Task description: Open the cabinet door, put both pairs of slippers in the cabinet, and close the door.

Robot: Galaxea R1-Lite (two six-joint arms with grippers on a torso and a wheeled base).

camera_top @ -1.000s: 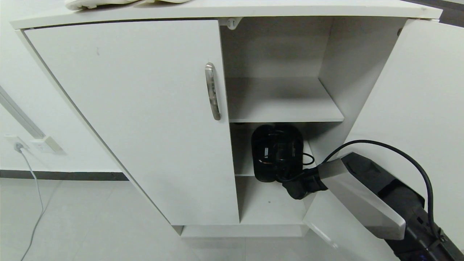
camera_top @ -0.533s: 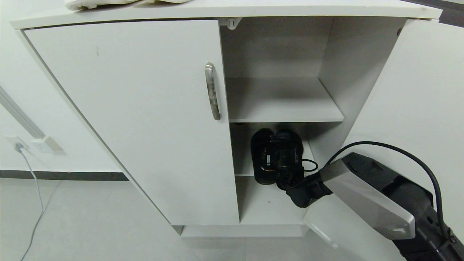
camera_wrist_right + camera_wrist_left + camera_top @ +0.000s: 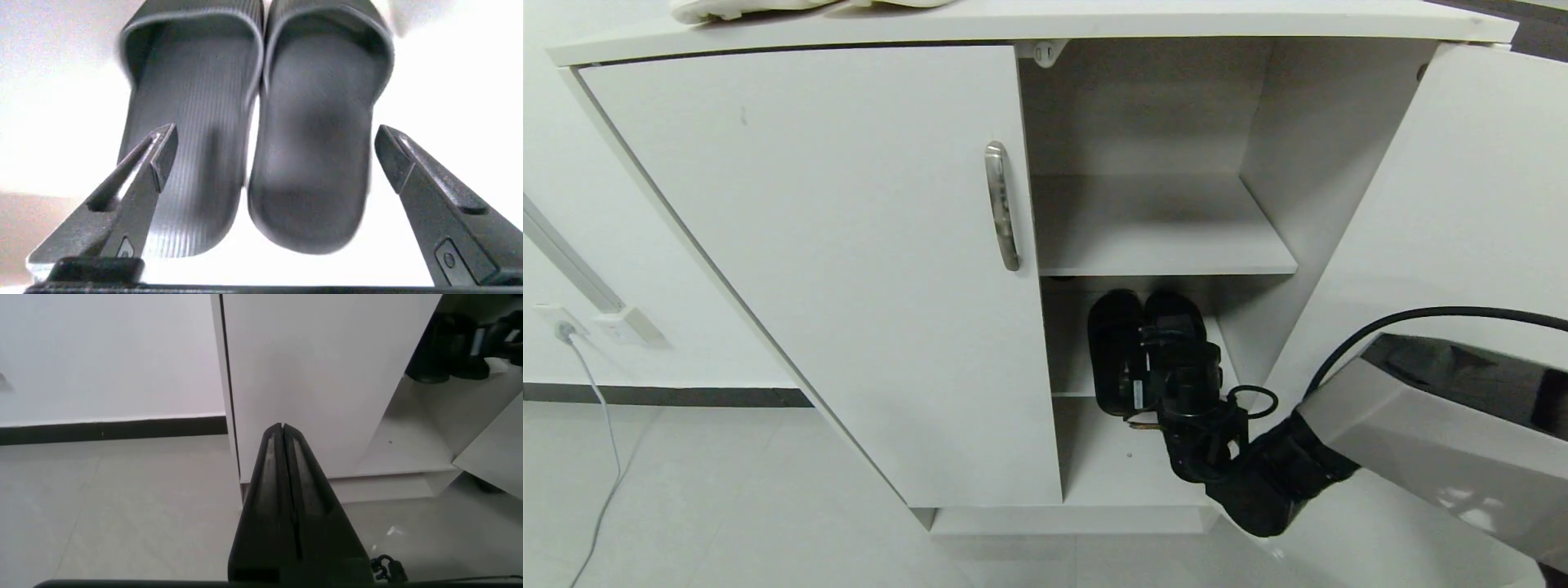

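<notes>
Since a second ago the right gripper point(image 3: 275, 135) has let go of the black slippers point(image 3: 1115, 343) and drawn back from them, and its wrist has sunk lower before the cabinet point(image 3: 1258, 20).

Its fingers point(image 3: 139, 180) are now spread wide, though not as wide as the pair is broad, and they hold nothing. From the right wrist view I see the two slippers just ahead of the fingertips. They lie flat and side by side, touching each other, with the heels toward the hand. I cannot tell for sure if a fingertip touches a heel.

The pair rests on the lower shelf point(image 3: 1066, 363), behind the open right door point(image 3: 1462, 204). The hand points into this compartment, tilted downward, and the forearm comes from behind it on the right, low, along the open door.

The white slippers point(image 3: 735, 8) lie high above the hand, on top of the cabinet.

The left gripper point(image 3: 282, 429) has its fingers pressed together with nothing between them. It is low above the floor point(image 3: 106, 506) and points at the foot of the closed left door point(image 3: 319, 367), which stands ahead of it.
</notes>
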